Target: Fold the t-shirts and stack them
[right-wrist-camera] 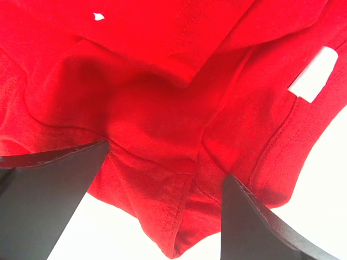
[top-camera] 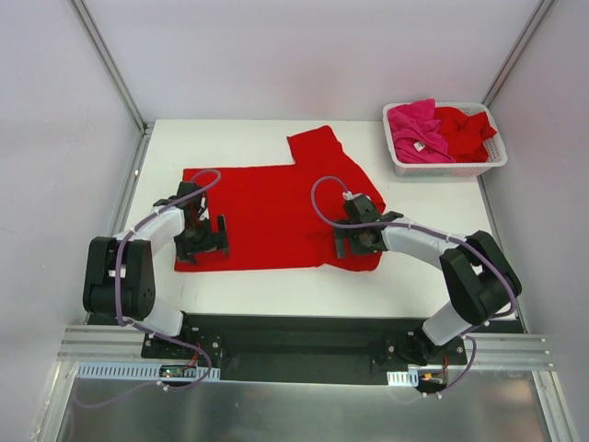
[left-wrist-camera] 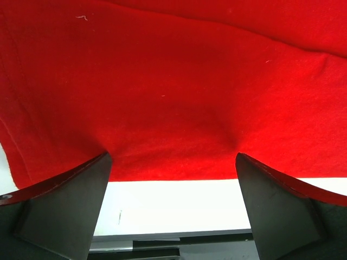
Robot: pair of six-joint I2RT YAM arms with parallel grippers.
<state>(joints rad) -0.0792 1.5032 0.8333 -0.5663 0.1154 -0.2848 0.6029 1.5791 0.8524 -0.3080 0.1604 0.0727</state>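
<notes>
A red t-shirt [top-camera: 271,212] lies spread flat on the white table, one sleeve pointing to the back. My left gripper [top-camera: 204,241] rests on its near left edge, open, its fingers pressing on the cloth [left-wrist-camera: 173,108] just above the hem. My right gripper [top-camera: 354,241] sits on the near right part, open, its fingers astride a bunched fold of sleeve and seam [right-wrist-camera: 179,179]. More t-shirts lie in the basket: a magenta-pink one [top-camera: 416,131] with a small white label and a red one [top-camera: 465,132].
The white slotted basket [top-camera: 444,167] stands at the back right of the table. White walls with metal posts close in the sides and back. A black rail [top-camera: 304,336] with the arm bases runs along the near edge.
</notes>
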